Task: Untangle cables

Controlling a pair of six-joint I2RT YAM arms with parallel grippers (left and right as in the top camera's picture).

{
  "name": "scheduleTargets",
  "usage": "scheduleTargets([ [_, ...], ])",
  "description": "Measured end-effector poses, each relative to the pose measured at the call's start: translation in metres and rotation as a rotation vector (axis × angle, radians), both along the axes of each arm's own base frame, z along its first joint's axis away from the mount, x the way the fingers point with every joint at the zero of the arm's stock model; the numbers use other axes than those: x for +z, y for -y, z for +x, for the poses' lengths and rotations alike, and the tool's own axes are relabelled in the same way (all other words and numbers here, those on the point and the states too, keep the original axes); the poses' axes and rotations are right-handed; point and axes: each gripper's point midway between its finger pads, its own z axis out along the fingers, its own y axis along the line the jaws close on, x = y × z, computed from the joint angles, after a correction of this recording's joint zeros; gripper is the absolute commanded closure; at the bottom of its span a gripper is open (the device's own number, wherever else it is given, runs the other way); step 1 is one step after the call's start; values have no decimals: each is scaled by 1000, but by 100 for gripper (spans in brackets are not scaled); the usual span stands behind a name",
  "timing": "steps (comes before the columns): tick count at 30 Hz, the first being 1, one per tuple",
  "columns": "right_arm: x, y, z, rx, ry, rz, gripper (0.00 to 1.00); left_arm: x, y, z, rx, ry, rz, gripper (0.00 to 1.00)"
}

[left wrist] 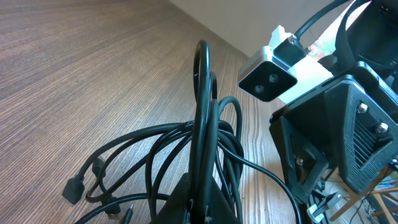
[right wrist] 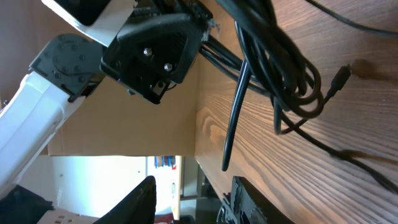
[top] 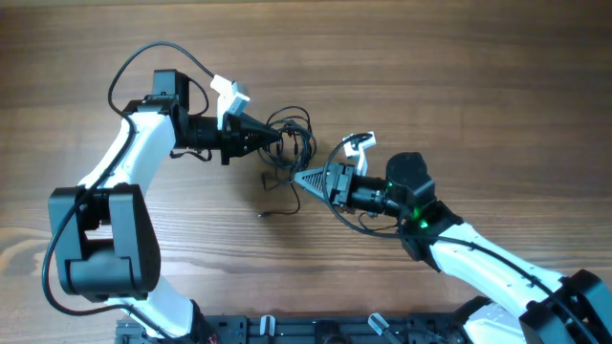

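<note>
The cables [top: 298, 134] are a knot of thin black cords held above the wooden table, between my two grippers. My left gripper [top: 277, 143] is shut on one loop of them; in the left wrist view that loop [left wrist: 202, 112] rises upright from the shut jaws [left wrist: 205, 208]. A black plug [left wrist: 73, 188] lies at the lower left. My right gripper [top: 298, 178] is just below and right of the bundle, pointing left. In the right wrist view its fingers [right wrist: 196, 202] are open and empty; the bundle [right wrist: 280, 62] hangs ahead, with a stiff cord end [right wrist: 229, 149] and a small plug [right wrist: 341, 78].
A loose cord end trails toward the front [top: 263, 216]. The left arm's gripper body [right wrist: 155, 50] sits close against the bundle. The table's edge [right wrist: 205, 155] runs far beyond my right fingers. A black rail [top: 287, 330] lies along the near edge.
</note>
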Motion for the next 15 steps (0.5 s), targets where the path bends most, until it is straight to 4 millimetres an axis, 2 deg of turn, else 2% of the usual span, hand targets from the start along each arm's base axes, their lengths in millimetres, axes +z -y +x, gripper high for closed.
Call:
scheduleTargets([
  [2, -1, -2, -1, -6, 3, -4, 53, 0, 0, 0, 0, 0, 0, 96],
  [8, -3, -10, -2, -42, 11, -23, 54, 0, 0, 0, 0, 0, 0, 96],
  [9, -4, -11, -2, -50, 12, -28, 56, 0, 0, 0, 0, 0, 0, 96],
  [12, -8, -13, 1, -97, -3, -42, 70, 0, 4, -2, -11, 0, 0, 96],
  [15, -11, -8, 9, -165, -19, -55, 71, 0, 12, -6, -36, 0, 0, 96],
])
